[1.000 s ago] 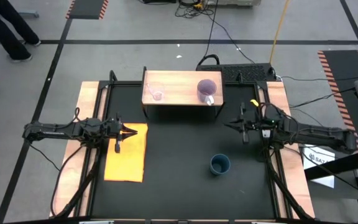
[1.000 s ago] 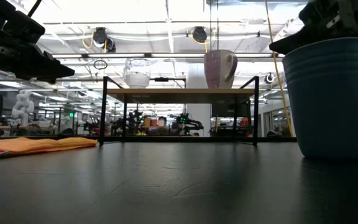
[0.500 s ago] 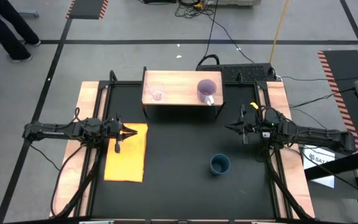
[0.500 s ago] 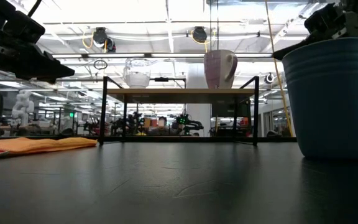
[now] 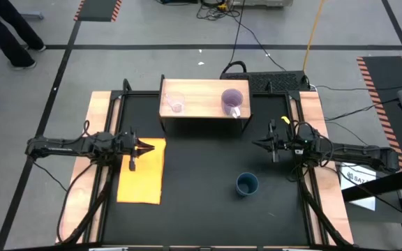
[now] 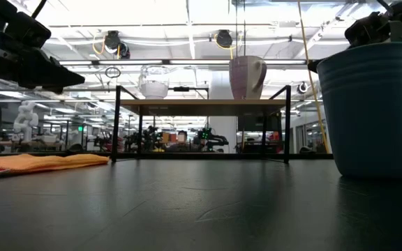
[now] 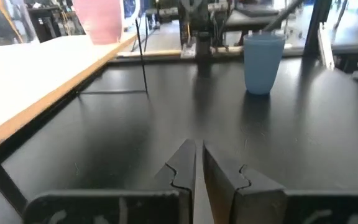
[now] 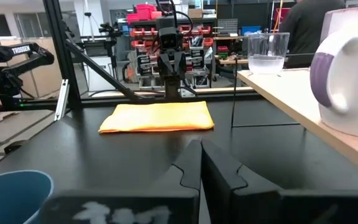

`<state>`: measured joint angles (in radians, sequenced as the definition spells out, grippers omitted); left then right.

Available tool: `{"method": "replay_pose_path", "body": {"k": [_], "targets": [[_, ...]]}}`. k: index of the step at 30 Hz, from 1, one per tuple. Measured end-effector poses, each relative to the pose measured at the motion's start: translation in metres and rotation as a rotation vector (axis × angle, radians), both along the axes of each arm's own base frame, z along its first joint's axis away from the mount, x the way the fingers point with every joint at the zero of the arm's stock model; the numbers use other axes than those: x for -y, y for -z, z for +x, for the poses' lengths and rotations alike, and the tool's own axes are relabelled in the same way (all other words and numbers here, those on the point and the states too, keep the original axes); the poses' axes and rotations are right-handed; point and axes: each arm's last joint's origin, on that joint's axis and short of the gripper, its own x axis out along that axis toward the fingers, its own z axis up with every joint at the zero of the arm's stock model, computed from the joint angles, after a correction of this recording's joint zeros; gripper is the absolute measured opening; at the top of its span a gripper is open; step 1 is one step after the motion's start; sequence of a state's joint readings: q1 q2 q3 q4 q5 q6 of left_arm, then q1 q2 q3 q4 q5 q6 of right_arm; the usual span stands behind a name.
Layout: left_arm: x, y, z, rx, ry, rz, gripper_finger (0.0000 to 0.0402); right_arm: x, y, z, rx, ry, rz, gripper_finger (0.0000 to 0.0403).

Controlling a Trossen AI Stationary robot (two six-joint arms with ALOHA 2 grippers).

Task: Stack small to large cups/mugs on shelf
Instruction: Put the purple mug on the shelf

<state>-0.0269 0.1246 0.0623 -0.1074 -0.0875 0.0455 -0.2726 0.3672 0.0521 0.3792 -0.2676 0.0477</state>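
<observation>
The light-wood shelf (image 5: 204, 102) stands on thin black legs at the table's far middle. A clear glass cup (image 5: 176, 104) rests by its base on the shelf's left part. A light purple mug (image 5: 232, 102) rests on the right part, its pale handle toward the near edge. A dark teal-blue cup (image 5: 247, 184) stands upright on the black tabletop, near right. My left gripper (image 5: 152, 147) hovers shut over the mat at the left. My right gripper (image 5: 255, 144) hovers shut at the right, between the shelf and the teal-blue cup. Both point level toward the table's middle.
A flat yellow-orange mat (image 5: 142, 171) lies on the tabletop's left side under my left gripper. Wooden rails (image 5: 102, 104) border the black top on both sides. A person (image 5: 5, 31) stands on the floor beyond the far left corner. Bare black tabletop (image 5: 201, 174) lies between the arms.
My right gripper has sunk a little, staying shut and level; in the low view it now sits lower behind the teal-blue cup's rim. The cups, mug and shelf have kept their places.
</observation>
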Motion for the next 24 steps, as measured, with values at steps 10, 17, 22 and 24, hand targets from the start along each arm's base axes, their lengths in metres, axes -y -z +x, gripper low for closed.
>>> {"method": "replay_pose_path", "body": {"k": [10, 17, 22, 24], "targets": [[0.001, -0.020, 0.002, 0.201, 0.038, -0.009, 0.0033, 0.000, 0.000, 0.000, 0.004, -0.005, 0.000, 0.0000], [0.001, -0.028, 0.009, 0.276, 0.038, 0.023, 0.0033, -0.001, 0.001, 0.000, -0.004, -0.023, 0.006, 0.0000], [0.002, -0.040, 0.022, 0.269, 0.039, 0.047, 0.0033, -0.001, 0.001, 0.000, -0.012, -0.023, 0.019, 0.0000], [0.002, -0.046, 0.028, 0.250, 0.040, 0.060, 0.0033, -0.001, 0.001, 0.000, -0.011, -0.023, 0.019, 0.0000]]}}
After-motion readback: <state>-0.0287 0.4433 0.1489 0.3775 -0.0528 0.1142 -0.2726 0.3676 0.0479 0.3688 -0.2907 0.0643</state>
